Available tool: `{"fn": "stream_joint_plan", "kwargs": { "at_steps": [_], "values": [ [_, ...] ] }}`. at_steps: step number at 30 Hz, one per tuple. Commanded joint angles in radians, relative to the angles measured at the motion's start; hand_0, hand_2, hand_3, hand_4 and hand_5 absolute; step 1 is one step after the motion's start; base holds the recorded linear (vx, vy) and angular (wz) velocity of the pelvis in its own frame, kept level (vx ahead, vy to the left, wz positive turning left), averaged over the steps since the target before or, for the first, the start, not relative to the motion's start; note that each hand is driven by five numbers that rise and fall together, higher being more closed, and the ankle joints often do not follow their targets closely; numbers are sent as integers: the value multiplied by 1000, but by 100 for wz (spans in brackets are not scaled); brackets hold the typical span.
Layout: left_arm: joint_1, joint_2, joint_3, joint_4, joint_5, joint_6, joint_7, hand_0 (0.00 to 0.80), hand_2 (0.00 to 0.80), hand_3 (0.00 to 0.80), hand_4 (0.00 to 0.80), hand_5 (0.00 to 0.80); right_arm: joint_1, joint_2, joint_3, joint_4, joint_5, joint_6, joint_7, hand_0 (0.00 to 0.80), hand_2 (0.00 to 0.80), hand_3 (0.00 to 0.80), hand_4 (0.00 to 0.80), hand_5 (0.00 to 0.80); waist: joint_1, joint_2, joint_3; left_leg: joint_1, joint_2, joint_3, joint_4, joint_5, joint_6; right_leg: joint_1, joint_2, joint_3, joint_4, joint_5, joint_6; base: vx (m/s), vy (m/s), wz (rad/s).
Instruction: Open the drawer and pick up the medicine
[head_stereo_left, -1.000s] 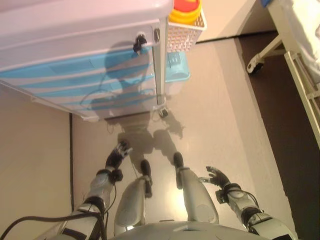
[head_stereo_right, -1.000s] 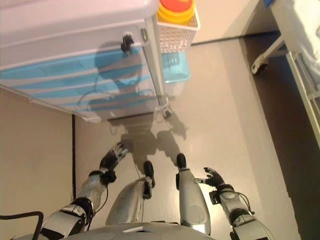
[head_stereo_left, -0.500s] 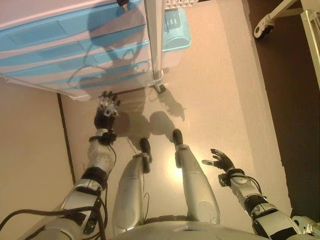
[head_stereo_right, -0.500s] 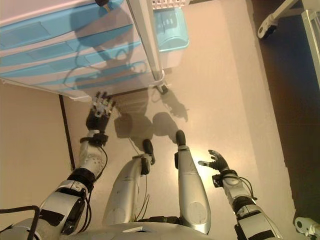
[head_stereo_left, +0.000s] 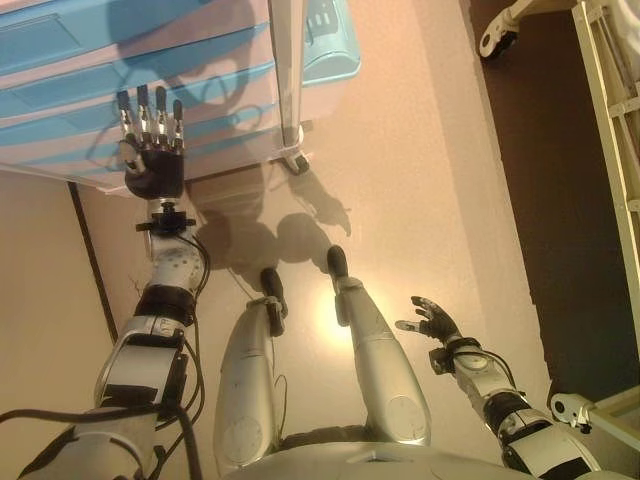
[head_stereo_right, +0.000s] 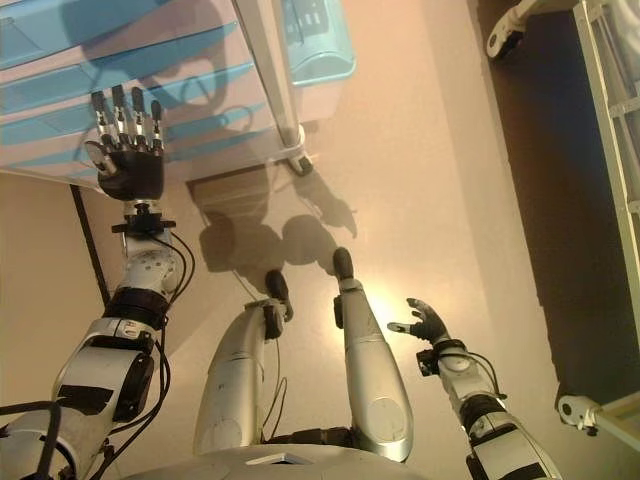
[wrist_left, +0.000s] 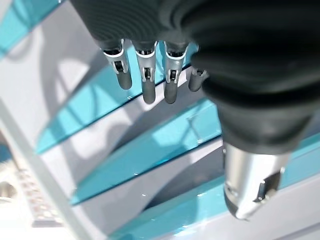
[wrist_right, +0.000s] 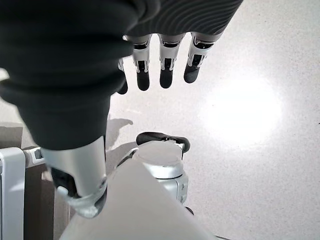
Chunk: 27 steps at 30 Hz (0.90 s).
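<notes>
A white cart with several blue drawers (head_stereo_left: 100, 95) stands ahead at the upper left; all drawers look closed. It also fills the left wrist view (wrist_left: 150, 150). My left hand (head_stereo_left: 152, 150) is raised in front of the lower drawers, fingers straight and open, holding nothing. I cannot tell whether it touches a drawer front. My right hand (head_stereo_left: 428, 318) hangs low at the right over the floor, fingers relaxed and open, empty. No medicine shows in any view.
A light blue bin (head_stereo_left: 330, 45) hangs on the cart's right side, by a cart leg with a castor (head_stereo_left: 295, 160). A bed frame (head_stereo_left: 610, 110) with a wheel (head_stereo_left: 492, 42) stands at the right. Bare floor (head_stereo_left: 430, 200) lies between the cart and the bed.
My left hand has risen from low near the floor to the lower drawer fronts, fingers spread straight. The camera has tilted down and the cart has slid up partly out of the picture. The right hand stays put.
</notes>
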<state>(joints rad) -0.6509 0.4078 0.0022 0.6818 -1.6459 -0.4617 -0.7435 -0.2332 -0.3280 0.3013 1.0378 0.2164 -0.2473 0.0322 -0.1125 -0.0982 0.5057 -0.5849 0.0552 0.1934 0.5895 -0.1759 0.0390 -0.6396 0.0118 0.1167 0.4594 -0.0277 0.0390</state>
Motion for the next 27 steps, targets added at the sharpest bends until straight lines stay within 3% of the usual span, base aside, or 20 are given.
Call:
{"fn": "stream_joint_plan", "kwargs": {
  "at_steps": [1, 9, 15, 20, 27],
  "values": [
    [-58, 59, 34, -30, -61, -32, -68, 0, 0, 0, 0, 0, 68, 1, 33, -5, 38, -29, 1, 0, 0, 0, 0, 0, 11, -6, -53, -15, -60, -4, 43, -116, 23, 39, -18, -79, -74, 16, 3, 16, -32, 2],
    [-114, 115, 42, 4, -87, -8, -82, 0, 0, 0, 0, 0, 76, 1, 45, -18, 43, -27, -2, 0, 0, 0, 0, 0, 8, -16, -37, -18, -62, 6, 49, -98, 27, 49, -30, -88, -82, 33, -2, -30, -19, 2],
    [-101, 124, 13, 65, 47, 46, 85, 0, 0, 0, 0, 0, 68, 2, 47, -31, 55, -14, -6, 0, 0, 0, 0, 0, 15, -16, -28, -6, -65, 4, 37, -93, 28, 62, -32, -99, -84, 31, -2, 7, -16, 1],
    [-50, 138, -47, 222, 305, 222, 253, 0, 0, 0, 0, 0, 56, 4, 45, -48, 60, -3, -21, 0, 0, 0, 0, 0, 19, -13, -14, 2, -69, 6, 20, -78, 29, 75, -35, -110, -97, 35, 1, -9, -18, 5],
    [-3, 139, -72, 307, 460, 344, 286, 0, 0, 0, 0, 0, 46, -2, 36, -67, 55, 13, -29, 0, 0, 0, 0, 0, 18, -4, 0, 12, -67, 13, 7, -70, 28, 81, -35, -115, -99, 33, 3, -7, -2, 3]
  ]
}}
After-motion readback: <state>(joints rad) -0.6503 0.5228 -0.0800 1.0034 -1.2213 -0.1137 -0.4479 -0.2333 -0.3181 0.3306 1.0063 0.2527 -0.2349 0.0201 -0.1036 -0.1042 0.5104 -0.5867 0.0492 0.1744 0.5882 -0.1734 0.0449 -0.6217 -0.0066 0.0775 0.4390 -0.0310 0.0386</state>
